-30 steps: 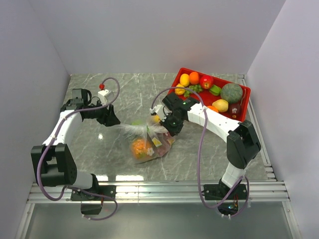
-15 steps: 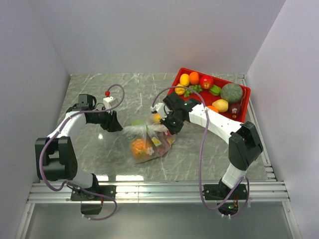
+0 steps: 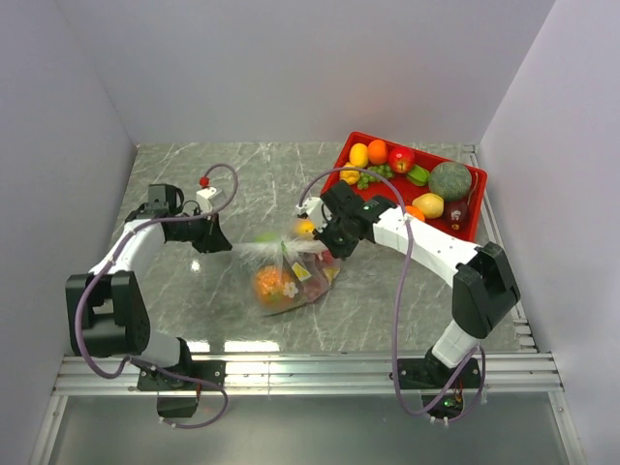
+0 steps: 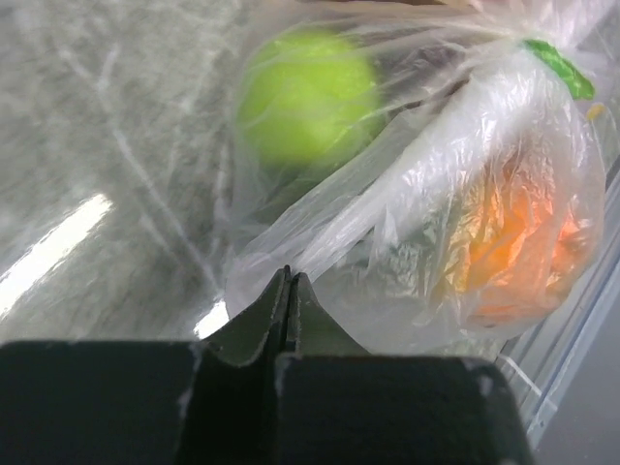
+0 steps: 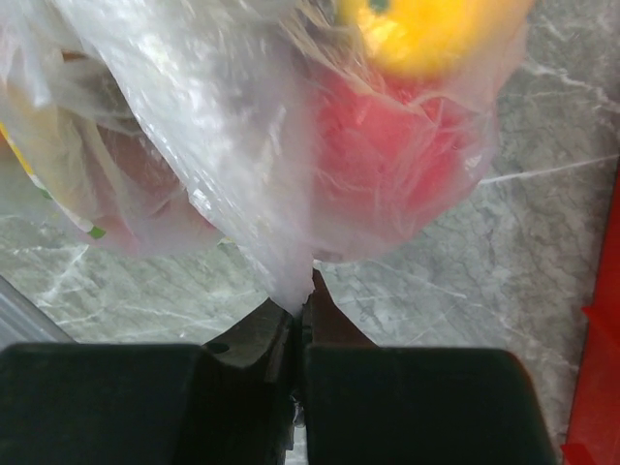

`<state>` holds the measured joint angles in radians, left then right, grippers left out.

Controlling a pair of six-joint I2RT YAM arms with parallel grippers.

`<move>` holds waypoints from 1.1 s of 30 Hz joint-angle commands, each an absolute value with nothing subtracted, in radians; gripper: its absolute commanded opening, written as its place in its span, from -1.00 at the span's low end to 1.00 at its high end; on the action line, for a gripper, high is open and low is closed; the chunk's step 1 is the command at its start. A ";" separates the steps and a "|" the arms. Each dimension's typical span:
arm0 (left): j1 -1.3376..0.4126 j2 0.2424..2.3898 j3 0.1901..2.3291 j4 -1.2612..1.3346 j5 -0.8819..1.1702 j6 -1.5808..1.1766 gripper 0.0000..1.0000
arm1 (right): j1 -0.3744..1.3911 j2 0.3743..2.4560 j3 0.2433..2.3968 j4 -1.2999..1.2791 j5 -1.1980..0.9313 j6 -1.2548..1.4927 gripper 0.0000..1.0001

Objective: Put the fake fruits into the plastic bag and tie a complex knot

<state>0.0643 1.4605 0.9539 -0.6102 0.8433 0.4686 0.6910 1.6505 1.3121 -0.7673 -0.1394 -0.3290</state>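
Two hands hold the plastic bag (image 3: pixel 291 276), one at each end. The bag lies on the desk (image 3: pixel 242 174) to the left of the red tray (image 3: pixel 479 205), near it but not touching.

The right hand (image 3: pixel 331 247), on the tray side of the bag, is clenched on a tapered strand of film. The left hand (image 3: pixel 217 239), on the side away from the tray, is also clenched. A stretched whitish fold runs to its tips and appears to be caught there.

Handling: the film is thin, soft and probably slippery, and it is likely to tear under a sharp pull. The loaded fruits look light but can roll and shift the bag. Take hold of the loose tails, not the bulging body.

Appearance: the bag is transparent and crinkled, with white glints. Inside it are a green ball (image 4: pixel 308 97), an orange fruit (image 4: pixel 513 252), a yellow fruit (image 5: pixel 426 29) and a red fruit (image 5: pixel 387 155). More fake fruits (image 3: pixel 402 160) lie in the tray. No finished knot can be made out.
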 commanded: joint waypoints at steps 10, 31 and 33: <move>0.221 1.121 0.954 -0.569 0.499 0.420 -0.99 | 0.597 1.453 1.171 -0.799 -0.052 -0.371 -1.00; 0.373 1.255 1.063 -0.831 0.879 0.630 -0.08 | 0.440 1.470 1.022 -0.719 -0.213 -0.419 -1.00; 0.312 1.244 1.089 -0.842 0.913 0.623 0.21 | 0.449 1.466 1.023 -0.721 -0.236 -0.419 -1.00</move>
